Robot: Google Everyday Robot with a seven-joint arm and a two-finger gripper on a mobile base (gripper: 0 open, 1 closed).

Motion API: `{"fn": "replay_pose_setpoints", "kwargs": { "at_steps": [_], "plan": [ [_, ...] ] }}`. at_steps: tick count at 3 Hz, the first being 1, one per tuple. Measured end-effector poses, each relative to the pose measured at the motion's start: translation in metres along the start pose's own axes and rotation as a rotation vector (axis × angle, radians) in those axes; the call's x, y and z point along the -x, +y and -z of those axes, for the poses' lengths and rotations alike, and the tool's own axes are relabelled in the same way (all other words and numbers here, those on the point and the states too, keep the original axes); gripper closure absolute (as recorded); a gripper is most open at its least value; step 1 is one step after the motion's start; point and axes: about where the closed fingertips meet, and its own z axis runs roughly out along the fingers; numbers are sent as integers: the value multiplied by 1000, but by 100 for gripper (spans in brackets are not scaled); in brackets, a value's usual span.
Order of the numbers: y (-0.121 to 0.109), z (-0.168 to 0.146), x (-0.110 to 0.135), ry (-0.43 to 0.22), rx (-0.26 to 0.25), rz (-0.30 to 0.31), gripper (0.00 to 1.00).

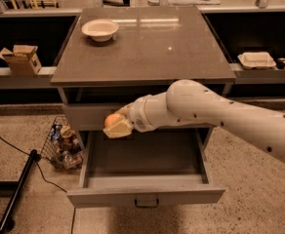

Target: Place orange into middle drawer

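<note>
My gripper point(115, 125) is shut on the orange point(113, 119), a small round orange fruit held between its pale fingers. It hangs just above the back left part of the middle drawer point(145, 196), which is pulled out and open, with a small dark loop handle on its flat grey front. The gripper is in front of the closed grey drawer front above it point(86, 116). My white arm point(215, 113) reaches in from the right across the cabinet front.
A white bowl point(100, 29) sits at the back left of the cabinet top point(157, 43). A wire basket of items point(62, 143) stands on the floor at the left, next to a black pole point(15, 191). A cardboard box point(19, 58) and a white tray point(256, 59) lie on side shelves.
</note>
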Motion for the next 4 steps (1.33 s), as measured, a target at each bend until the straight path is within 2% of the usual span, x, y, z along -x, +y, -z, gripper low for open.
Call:
{"fn": "replay_pose_setpoints", "kwargs": {
  "at_steps": [1, 2, 3, 4],
  "plan": [
    [16, -26, -60, 89, 10, -41, 100],
    [31, -58, -125, 139, 29, -105, 100],
    [25, -93, -175, 141, 25, -182, 100],
    [8, -135, -218, 125, 25, -258, 100]
  ]
}}
